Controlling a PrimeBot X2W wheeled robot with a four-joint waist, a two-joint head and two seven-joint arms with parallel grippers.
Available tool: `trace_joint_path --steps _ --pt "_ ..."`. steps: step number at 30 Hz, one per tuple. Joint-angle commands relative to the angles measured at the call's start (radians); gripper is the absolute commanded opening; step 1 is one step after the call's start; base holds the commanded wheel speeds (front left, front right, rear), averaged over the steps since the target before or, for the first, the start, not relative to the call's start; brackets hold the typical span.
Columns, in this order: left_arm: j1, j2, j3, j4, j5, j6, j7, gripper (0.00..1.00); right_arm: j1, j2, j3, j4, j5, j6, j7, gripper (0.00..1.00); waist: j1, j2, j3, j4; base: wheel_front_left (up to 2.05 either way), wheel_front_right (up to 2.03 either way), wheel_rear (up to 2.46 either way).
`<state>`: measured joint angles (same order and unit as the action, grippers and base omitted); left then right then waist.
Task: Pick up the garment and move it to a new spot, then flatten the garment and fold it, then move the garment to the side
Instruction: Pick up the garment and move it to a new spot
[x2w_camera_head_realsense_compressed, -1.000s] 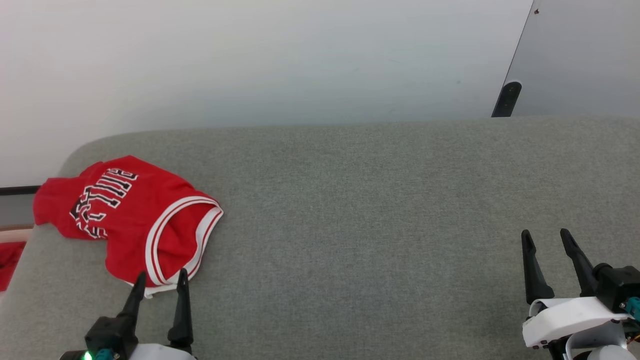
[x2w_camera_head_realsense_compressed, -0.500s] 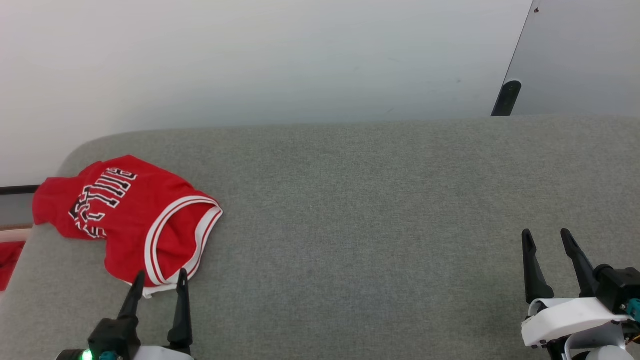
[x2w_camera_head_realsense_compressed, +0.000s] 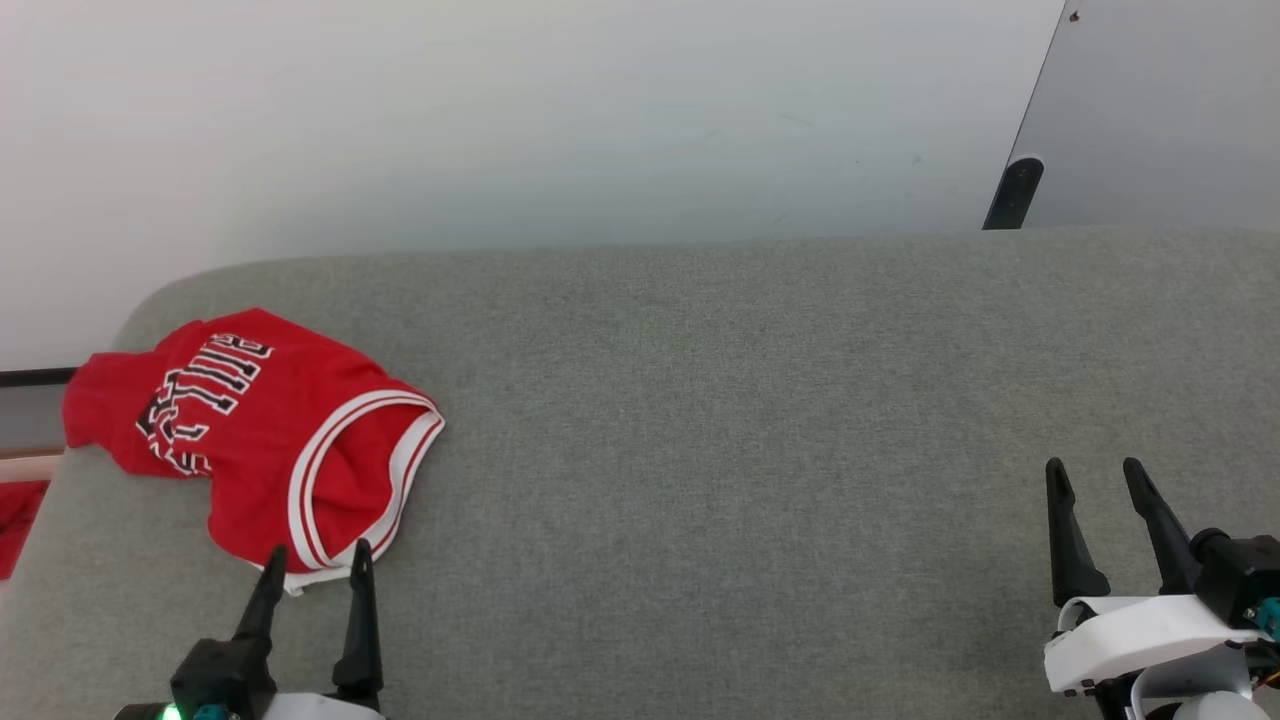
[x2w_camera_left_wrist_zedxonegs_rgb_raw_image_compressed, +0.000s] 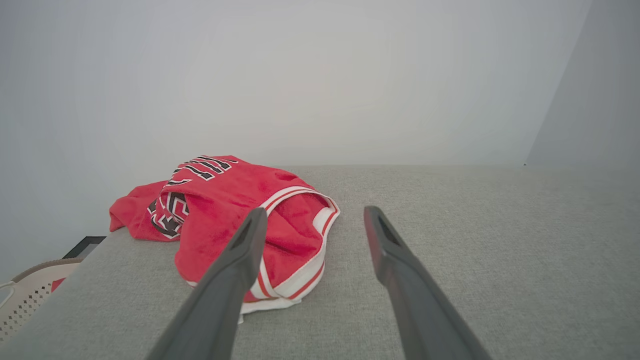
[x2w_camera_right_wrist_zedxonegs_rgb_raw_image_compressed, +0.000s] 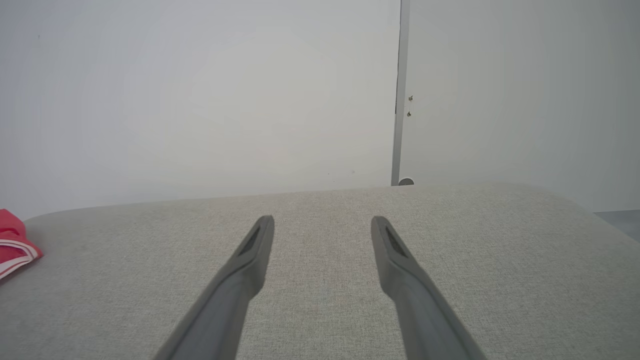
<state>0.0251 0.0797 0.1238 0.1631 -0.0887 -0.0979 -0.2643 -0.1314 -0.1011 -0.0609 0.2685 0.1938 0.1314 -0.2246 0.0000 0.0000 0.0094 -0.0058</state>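
Note:
The garment (x2w_camera_head_realsense_compressed: 250, 440), a red jersey with white-and-red striped trim and black lettering, lies crumpled at the left end of the grey cushioned surface (x2w_camera_head_realsense_compressed: 750, 420). In the left wrist view the garment (x2w_camera_left_wrist_zedxonegs_rgb_raw_image_compressed: 225, 215) sits just ahead, partly behind the left finger. My left gripper (x2w_camera_head_realsense_compressed: 318, 552) stands open at the lower left, its fingertips right at the garment's near hem, nothing between them. My right gripper (x2w_camera_head_realsense_compressed: 1092, 468) is open at the lower right, far from the garment, over bare cushion. The right wrist view catches an edge of the garment (x2w_camera_right_wrist_zedxonegs_rgb_raw_image_compressed: 14, 245) at its far left.
A white wall (x2w_camera_head_realsense_compressed: 500, 120) rises behind the surface, with a grey door panel (x2w_camera_head_realsense_compressed: 1170, 110) at the back right. A plain red cloth scrap (x2w_camera_head_realsense_compressed: 15, 520) lies past the surface's left edge. A pale perforated basket (x2w_camera_left_wrist_zedxonegs_rgb_raw_image_compressed: 30, 295) sits below that edge.
The head view has shifted very slightly; the garment and both grippers stay where they were.

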Motion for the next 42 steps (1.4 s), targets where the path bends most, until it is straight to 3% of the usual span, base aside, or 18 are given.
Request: trace_joint_path --steps 1,7,12,30,42 --pt "-0.004 0.001 0.003 0.001 0.005 -0.006 0.000 1.00 -0.002 0.001 -0.001 0.001 0.009 -0.001 -0.004 1.00 0.0000 0.0000 0.000 0.000 0.00 0.00 0.00" --pt "-0.011 0.001 0.007 0.007 0.009 -0.010 0.000 1.00 0.002 0.002 0.001 0.002 0.008 -0.001 -0.006 1.00 0.0000 0.0000 0.001 0.024 0.00 0.00 0.00" --pt "-0.012 0.000 0.008 0.019 0.014 -0.008 0.000 1.00 0.009 0.003 0.012 0.004 0.013 -0.001 -0.009 1.00 0.0000 0.0000 -0.006 0.087 0.00 0.00 0.00" --pt "0.043 0.005 0.039 0.027 0.012 0.009 0.000 1.00 0.014 0.021 0.110 0.058 0.044 -0.001 -0.022 1.00 0.0000 0.0000 -0.070 0.481 0.00 0.00 0.00" --pt "0.093 -0.017 0.089 -0.042 -0.032 0.047 0.000 1.00 -0.093 0.007 0.237 0.128 0.062 -0.001 -0.027 1.00 0.0000 0.0000 -0.025 0.517 0.00 0.00 0.00"
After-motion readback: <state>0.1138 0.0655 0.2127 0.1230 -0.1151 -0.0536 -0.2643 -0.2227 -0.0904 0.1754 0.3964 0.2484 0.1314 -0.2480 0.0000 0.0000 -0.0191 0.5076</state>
